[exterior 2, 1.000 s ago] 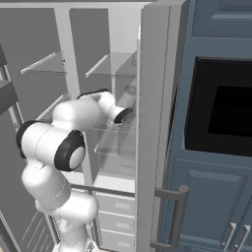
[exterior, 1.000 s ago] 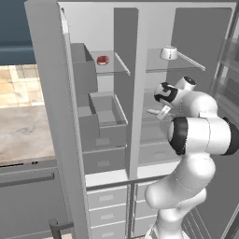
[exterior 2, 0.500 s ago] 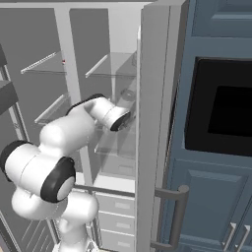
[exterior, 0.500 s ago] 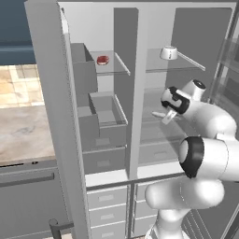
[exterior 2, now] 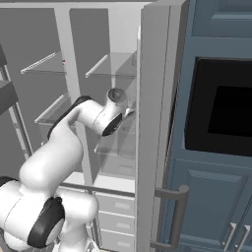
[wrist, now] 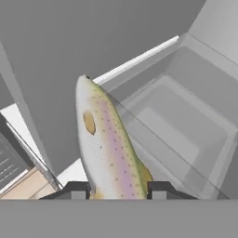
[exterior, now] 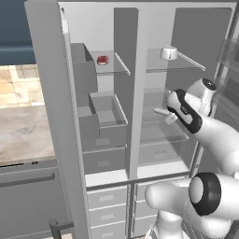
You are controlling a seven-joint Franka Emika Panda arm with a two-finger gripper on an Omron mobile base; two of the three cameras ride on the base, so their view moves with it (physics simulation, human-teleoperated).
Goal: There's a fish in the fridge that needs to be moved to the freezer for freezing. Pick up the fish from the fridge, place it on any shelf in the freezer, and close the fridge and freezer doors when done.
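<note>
We are gripping the fish (wrist: pixel 109 148) with the gripper (wrist: pixel 119 189), fingers clamped on its body, inside the fridge (exterior: pixel 186 93). We are judging it best to back out level, clear the divider, then reach the freezer (exterior: pixel 105 84) shelf.

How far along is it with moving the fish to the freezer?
Done: the fish is picked up, clamped between the gripper fingers in the hand view, with the arm at the fridge side. In hand: carrying it out. Left: placing it on a freezer shelf, then shutting both doors; the freezer door and fridge door stand open.
</note>
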